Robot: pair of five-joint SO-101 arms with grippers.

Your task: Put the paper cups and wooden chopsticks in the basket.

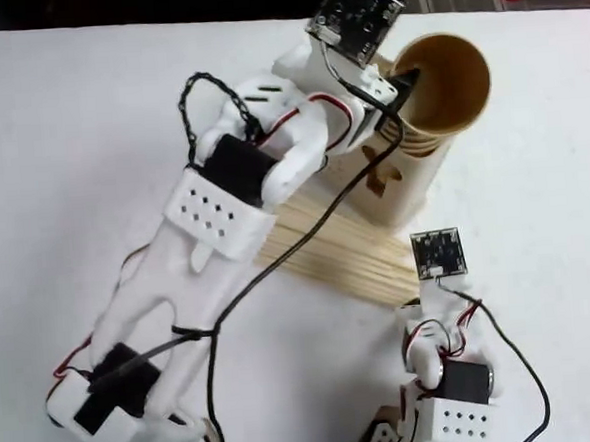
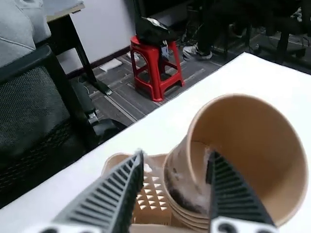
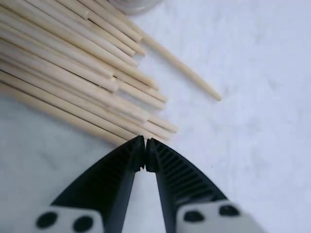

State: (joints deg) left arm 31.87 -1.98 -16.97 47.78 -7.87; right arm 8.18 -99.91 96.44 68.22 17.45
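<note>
1. The left gripper (image 2: 176, 156) is open. Its jaws straddle the rim of the top cup, one black ribbed finger (image 2: 228, 194) inside the mouth and the other outside. A gap shows between the outer finger and the cups.
2. The stack of tan paper cups (image 1: 454, 83) sits at 1 o'clock in the high view. Its foot stands in the beige perforated plastic basket (image 1: 388, 190), and its long axis leans toward 1 o'clock with the mouth open upward.
3. The left arm stretches straight from 7 o'clock to the cups.
4. The right gripper (image 3: 145, 147) is clenched on nothing, its tips just beside the nearest chopstick ends.
5. The pale wooden chopsticks (image 1: 336, 240) lie flat on the white table (image 1: 88, 113), fanned beside the basket. Their long axes run from 10 o'clock to 4 o'clock.
6. The right arm is folded at 5 o'clock, with its wrist aimed toward 12 o'clock.
</note>
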